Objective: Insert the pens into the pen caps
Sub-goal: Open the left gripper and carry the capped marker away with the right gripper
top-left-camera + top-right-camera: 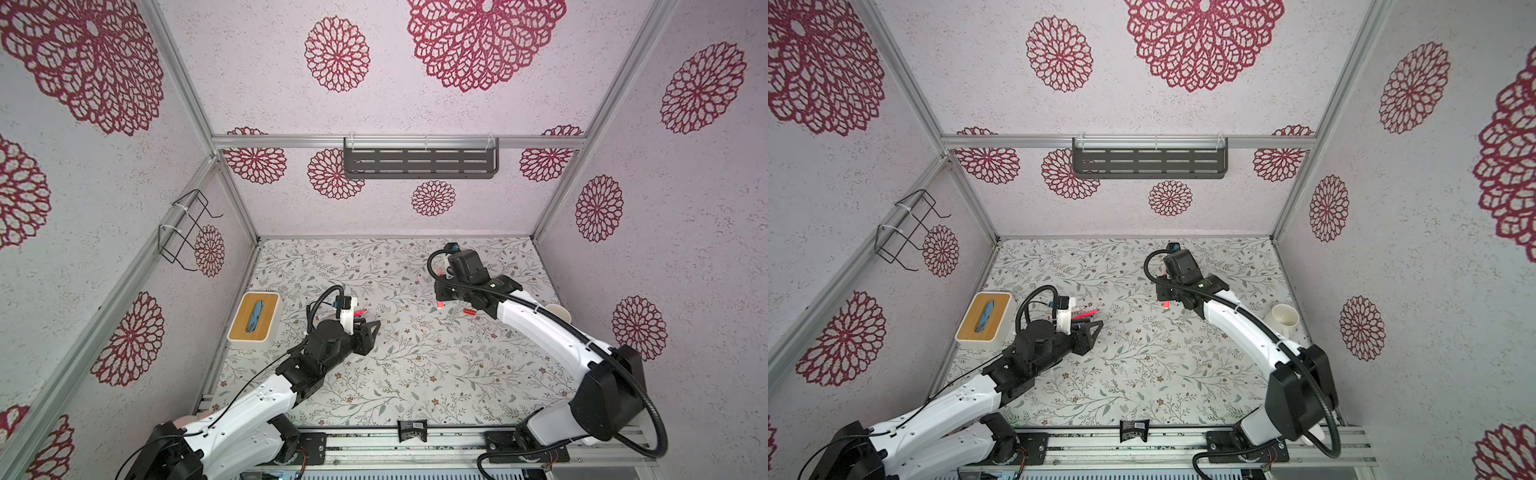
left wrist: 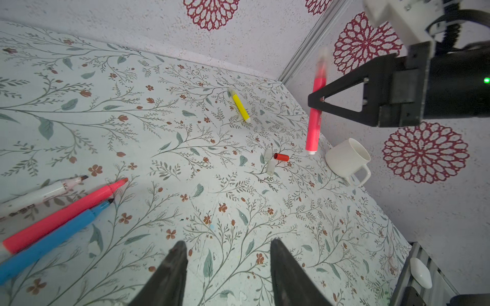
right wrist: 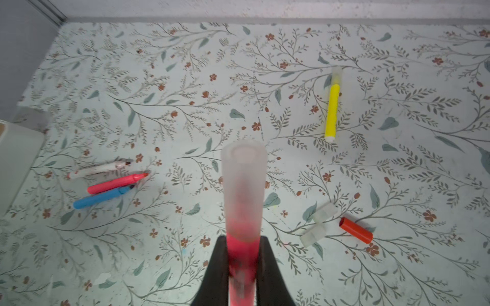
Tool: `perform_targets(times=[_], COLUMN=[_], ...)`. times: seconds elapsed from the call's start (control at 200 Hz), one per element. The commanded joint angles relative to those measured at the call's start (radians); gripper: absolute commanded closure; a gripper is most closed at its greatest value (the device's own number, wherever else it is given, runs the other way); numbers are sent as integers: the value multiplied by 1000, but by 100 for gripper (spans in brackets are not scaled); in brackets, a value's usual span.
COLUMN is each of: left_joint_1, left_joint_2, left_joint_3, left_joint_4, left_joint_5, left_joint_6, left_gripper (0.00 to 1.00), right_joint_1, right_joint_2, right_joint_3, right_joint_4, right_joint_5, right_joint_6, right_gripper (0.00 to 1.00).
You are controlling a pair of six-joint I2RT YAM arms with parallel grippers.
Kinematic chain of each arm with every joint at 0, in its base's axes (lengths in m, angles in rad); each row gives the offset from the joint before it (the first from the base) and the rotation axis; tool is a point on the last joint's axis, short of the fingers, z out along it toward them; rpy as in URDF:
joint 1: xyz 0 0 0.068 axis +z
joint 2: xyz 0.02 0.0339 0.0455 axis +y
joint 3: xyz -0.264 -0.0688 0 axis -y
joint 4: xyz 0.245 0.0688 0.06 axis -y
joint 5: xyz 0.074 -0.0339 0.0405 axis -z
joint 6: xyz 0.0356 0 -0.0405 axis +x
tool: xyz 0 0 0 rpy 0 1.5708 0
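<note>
Your right fingers [image 3: 218,265] clamp the pink pen [image 3: 242,246], clear cap [image 3: 244,185] apparently seated; lower it flat onto the bench [image 3: 185,79] before letting go. Left fingers [image 2: 172,270] stand part-open, empty, the three uncapped pens [image 1: 1087,312] just beside them at 11 o'clock.

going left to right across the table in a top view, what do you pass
tissue box → left gripper, jaws open → held pink pen → red cap → white mug. The loose pens overlap the left gripper, so they are left out.
</note>
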Motion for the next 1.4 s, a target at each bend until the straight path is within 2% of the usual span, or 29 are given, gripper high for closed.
perform_targets(times=[0.0,0.145,0.25,0.685,1.301,1.396], left_joint_1=[-4,-4,-5,-6,-6,-6], left_joint_2=[0,-18,-45,-146,-123,-121], left_joint_3=[-4,-11,-16,-65,-50,-48], left_joint_4=[12,5,-3,-10,-11,-9], left_joint_5=[-3,-2,3,10,4,-1], left_joint_6=[-8,-17,-20,-52,-33,-29], left_gripper=[47,47,47,47,47,47], right_joint_1=[-67,-122,-132,-182,-213,-216], right_joint_2=[84,265,421,991,1058,1054], right_joint_3=[85,236,413,1179,1168,1168], right_joint_4=[-41,-100,-201,-557,-479,-463], right_joint_5=[-11,-34,70,63,119,118], right_joint_6=[-52,-109,-154,-221,-241,-249], right_gripper=[94,95,95,97,95,90])
